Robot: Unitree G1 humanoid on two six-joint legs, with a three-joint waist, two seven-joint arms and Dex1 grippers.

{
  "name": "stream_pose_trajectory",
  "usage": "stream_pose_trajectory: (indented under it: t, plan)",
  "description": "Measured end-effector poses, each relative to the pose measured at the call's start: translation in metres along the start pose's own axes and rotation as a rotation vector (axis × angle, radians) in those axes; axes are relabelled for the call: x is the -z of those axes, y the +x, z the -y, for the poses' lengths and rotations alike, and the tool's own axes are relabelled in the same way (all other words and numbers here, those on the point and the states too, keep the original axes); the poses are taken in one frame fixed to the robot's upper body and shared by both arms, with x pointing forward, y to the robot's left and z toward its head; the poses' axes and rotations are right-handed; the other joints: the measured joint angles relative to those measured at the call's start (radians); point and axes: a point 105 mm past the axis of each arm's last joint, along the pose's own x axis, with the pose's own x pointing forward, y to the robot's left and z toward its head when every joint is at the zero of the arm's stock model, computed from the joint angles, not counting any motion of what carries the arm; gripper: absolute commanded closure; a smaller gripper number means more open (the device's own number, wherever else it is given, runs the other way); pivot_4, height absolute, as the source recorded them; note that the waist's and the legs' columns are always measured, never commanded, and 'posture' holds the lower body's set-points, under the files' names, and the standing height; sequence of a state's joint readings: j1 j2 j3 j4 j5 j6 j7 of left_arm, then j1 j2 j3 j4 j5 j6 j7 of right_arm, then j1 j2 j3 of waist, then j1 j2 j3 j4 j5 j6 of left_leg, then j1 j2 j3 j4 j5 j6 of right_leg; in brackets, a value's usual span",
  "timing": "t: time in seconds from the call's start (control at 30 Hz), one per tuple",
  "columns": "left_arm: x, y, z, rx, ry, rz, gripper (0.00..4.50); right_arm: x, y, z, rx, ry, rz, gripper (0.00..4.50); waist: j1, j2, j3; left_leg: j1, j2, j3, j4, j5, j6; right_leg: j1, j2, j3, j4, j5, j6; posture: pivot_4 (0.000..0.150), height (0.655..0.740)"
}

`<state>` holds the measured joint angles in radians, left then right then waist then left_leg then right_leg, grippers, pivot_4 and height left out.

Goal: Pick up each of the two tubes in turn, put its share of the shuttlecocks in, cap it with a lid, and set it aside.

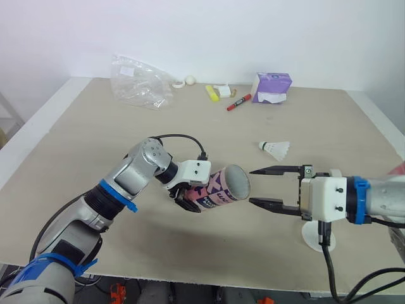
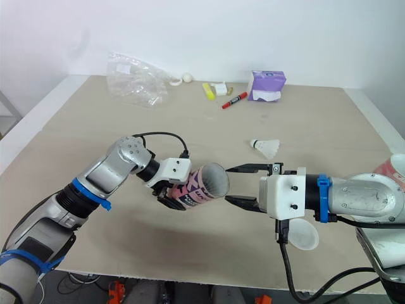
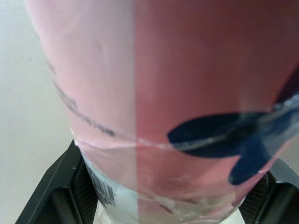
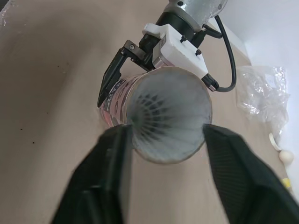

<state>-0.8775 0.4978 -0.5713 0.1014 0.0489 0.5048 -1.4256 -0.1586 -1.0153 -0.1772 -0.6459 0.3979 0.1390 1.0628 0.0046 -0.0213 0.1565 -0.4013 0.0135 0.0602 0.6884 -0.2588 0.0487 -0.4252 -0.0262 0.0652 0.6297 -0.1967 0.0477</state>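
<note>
1. Left pincer point(image 1: 188, 197) is clamped round the pink tube point(image 1: 221, 189), held off the surface point(image 1: 95, 139), tilted, open mouth facing the right pincer point(image 1: 252, 186).
2. Right pincer is spread wide and empty, its tips flanking the tube's rim.
3. A loose shuttlecock point(image 1: 276, 149) lies just beyond; a white lid point(image 2: 305, 235) lies beneath the right pincer.
4. Far edge, well apart: plastic bag point(image 1: 139, 82), red marker point(image 1: 238, 102), purple tissue pack point(image 1: 272, 87).

Pink, navy-patterned tube point(image 1: 218, 191); white shuttlecock point(image 1: 276, 149); purple box point(image 1: 272, 87); red marker point(image 1: 238, 102).
</note>
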Motion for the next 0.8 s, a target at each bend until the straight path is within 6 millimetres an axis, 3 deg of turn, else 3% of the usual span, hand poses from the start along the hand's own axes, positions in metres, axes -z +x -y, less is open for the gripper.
stream_pose_trajectory:
  t: [0.03,0.17,0.23,0.3,0.43,0.63,0.8]
  plan:
    - [0.000,0.000,0.000,-0.001,-0.001,0.000,1.14,-0.002,0.001,0.002,0.011,0.015,0.017,0.14,0.000,0.000,0.000,0.000,0.000,0.000,0.000,0.000,0.000,0.000,0.000,0.000,0.000,0.000,0.000,0.150,0.7400]
    - [-0.001,0.000,0.000,-0.001,0.001,0.001,1.14,0.005,-0.003,0.021,0.183,0.193,0.065,0.06,0.001,-0.001,0.000,-0.001,0.000,-0.002,0.000,0.000,0.000,0.000,0.000,-0.001,0.000,0.000,0.000,0.150,0.7400]
    - [-0.001,0.001,0.000,-0.001,0.001,0.004,1.14,0.039,-0.021,0.035,0.371,0.414,0.017,0.06,0.003,-0.005,-0.001,-0.002,0.000,-0.002,0.000,0.000,0.000,0.000,-0.001,-0.002,0.000,0.000,-0.001,0.150,0.7400]
    - [-0.001,0.001,0.000,0.000,0.000,0.006,1.14,0.069,-0.031,0.035,0.482,0.573,-0.032,0.06,0.003,-0.006,-0.001,-0.002,0.000,-0.001,0.000,0.000,0.000,0.000,-0.003,-0.002,0.000,0.000,-0.001,0.150,0.7400]
    - [0.000,0.000,0.000,-0.001,-0.004,0.004,1.14,0.118,-0.038,0.036,0.695,0.797,-0.083,0.06,0.001,-0.004,-0.001,-0.002,0.000,0.000,0.000,0.000,0.000,-0.001,-0.002,-0.002,0.000,0.000,-0.001,0.150,0.7400]
    - [-0.001,0.001,0.000,-0.001,-0.006,0.007,1.14,0.163,-0.033,0.041,0.873,0.994,-0.092,0.06,0.000,-0.003,-0.002,-0.002,0.000,0.000,0.000,0.000,0.001,-0.001,-0.001,-0.002,0.000,0.000,-0.001,0.150,0.7400]
    - [-0.001,0.001,0.000,0.001,-0.003,0.009,1.14,0.184,-0.026,0.032,0.858,1.062,-0.125,0.06,0.000,-0.001,-0.001,-0.003,0.000,0.000,0.000,0.000,0.001,-0.001,-0.001,-0.001,0.000,0.000,0.000,0.150,0.7400]
